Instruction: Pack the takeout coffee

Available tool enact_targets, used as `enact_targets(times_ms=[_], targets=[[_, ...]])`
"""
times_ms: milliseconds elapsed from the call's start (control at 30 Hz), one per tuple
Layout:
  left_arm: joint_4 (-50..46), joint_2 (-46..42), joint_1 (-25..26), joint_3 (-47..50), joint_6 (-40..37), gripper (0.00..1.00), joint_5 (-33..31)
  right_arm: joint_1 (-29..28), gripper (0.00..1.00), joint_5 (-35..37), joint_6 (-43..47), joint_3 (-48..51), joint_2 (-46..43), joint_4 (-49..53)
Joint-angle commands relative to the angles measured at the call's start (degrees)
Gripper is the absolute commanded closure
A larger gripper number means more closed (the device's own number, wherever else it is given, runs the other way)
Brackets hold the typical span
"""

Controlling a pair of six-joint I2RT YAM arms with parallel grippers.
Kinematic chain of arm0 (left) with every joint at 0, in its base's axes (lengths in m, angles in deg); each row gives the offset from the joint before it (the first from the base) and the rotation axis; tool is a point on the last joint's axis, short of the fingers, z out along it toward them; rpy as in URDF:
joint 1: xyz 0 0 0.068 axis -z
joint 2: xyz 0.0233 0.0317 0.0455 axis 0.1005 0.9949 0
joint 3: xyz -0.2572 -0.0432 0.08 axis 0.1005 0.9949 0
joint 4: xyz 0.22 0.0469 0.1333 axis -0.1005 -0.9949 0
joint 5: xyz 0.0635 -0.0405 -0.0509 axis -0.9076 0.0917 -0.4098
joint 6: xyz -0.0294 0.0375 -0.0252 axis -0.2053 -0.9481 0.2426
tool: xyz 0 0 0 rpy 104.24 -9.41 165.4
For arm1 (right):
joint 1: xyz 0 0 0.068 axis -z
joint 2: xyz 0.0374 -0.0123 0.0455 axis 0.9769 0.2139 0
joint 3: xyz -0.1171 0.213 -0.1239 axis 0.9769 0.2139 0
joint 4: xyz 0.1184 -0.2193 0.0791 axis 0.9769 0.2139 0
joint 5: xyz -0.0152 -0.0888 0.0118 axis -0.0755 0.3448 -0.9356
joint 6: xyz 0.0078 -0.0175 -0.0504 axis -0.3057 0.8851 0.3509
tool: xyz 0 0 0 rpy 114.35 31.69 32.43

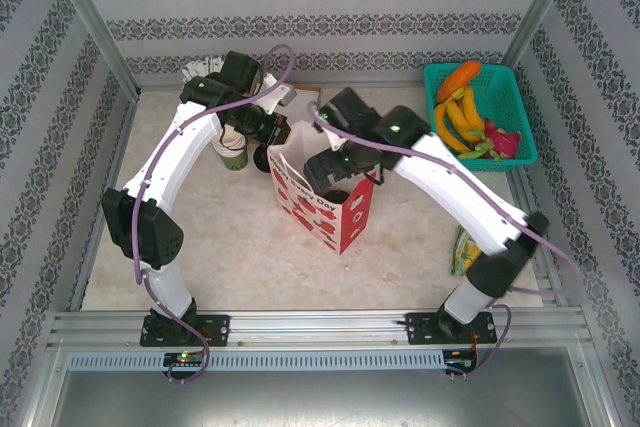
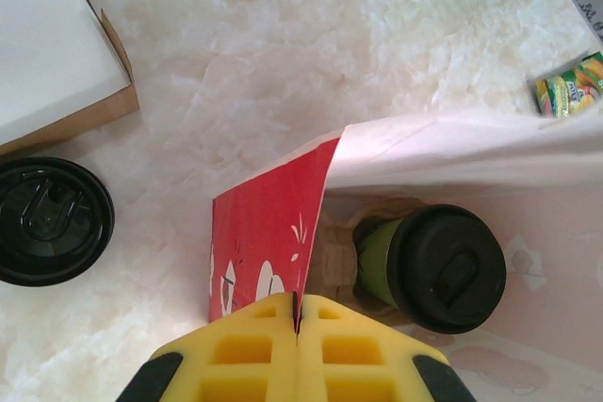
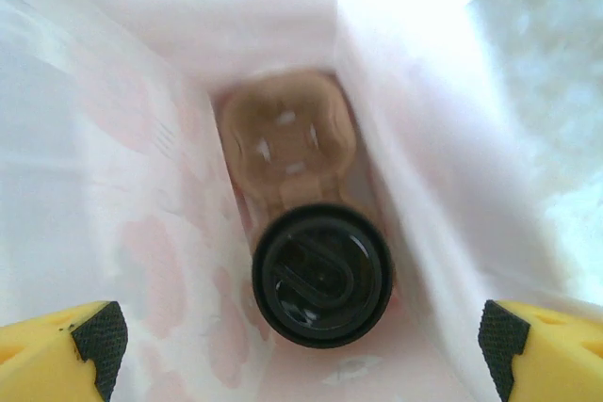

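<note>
The takeout coffee [image 2: 443,265], a pale-green cup with a black lid [image 3: 322,275], stands inside the red-and-white paper bag [image 1: 325,207] on a brown cardboard carrier [image 3: 287,138]. My left gripper [image 2: 297,319] is shut on the bag's red top edge [image 2: 273,233] and holds the mouth open. Over the bag's opening, my right gripper [image 3: 301,345] is open, its fingers [image 3: 89,341] wide on either side above the lid and not touching it. In the top view the right gripper [image 1: 335,172] reaches into the bag and the left gripper [image 1: 278,132] sits at the bag's back corner.
Another round black lid [image 2: 47,218] lies on the table left of the bag, next to a white box [image 2: 47,44]. A stack of paper cups [image 1: 232,147] stands behind the left arm. At the back right is a teal basket [image 1: 520,97] of fruit, with a snack packet [image 1: 463,250] nearer.
</note>
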Motion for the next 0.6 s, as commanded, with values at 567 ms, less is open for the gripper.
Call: enact_targets(times_ms=[567], targets=[[1.1,-1.7,0.5,1.1,9.9,1.00,-1.4,7.3,0.06,8.4,-41.9,31.8,-30.2,-16.9]])
